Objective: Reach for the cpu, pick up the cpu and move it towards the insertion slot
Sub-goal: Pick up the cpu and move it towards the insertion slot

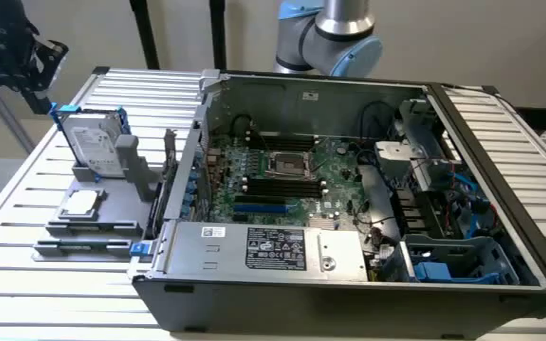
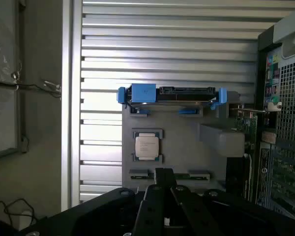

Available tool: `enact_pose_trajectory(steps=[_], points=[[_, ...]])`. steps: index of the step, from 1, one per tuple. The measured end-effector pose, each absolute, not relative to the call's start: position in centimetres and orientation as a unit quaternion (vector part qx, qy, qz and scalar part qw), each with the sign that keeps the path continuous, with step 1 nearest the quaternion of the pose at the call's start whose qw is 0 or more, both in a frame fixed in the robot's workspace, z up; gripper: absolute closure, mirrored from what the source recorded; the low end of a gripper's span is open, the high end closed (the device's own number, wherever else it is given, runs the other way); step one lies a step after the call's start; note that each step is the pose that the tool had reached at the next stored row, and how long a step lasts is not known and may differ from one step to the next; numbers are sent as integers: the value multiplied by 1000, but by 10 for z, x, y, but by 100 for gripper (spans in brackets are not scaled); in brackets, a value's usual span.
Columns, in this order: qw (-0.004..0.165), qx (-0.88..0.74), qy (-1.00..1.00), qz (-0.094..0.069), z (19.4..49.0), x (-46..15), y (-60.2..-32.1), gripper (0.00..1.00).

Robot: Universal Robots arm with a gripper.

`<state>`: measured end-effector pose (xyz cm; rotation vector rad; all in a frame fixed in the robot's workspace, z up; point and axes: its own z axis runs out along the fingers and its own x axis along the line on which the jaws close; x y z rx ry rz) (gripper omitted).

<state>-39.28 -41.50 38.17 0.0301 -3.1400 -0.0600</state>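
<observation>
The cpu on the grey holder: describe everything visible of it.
The cpu, a small flat square chip with a silver metal top and pale edges, lies flat, top up, in a square recess of the grey plastic holder. Faint print marks its top, too small to read. The holder stands on the slatted metal table. The silver hard drive in a blue frame stands on edge in the same holder, apart from it. Nothing rests on the chip.

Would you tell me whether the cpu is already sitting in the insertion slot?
No, the cpu lies on the grey holder outside the case, apart from the insertion slot.
</observation>
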Motion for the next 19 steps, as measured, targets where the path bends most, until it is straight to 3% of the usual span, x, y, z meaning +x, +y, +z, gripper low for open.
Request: enact_pose_trajectory(steps=[19], points=[[0,10,-1000,-19,380,-403,-415,89]])
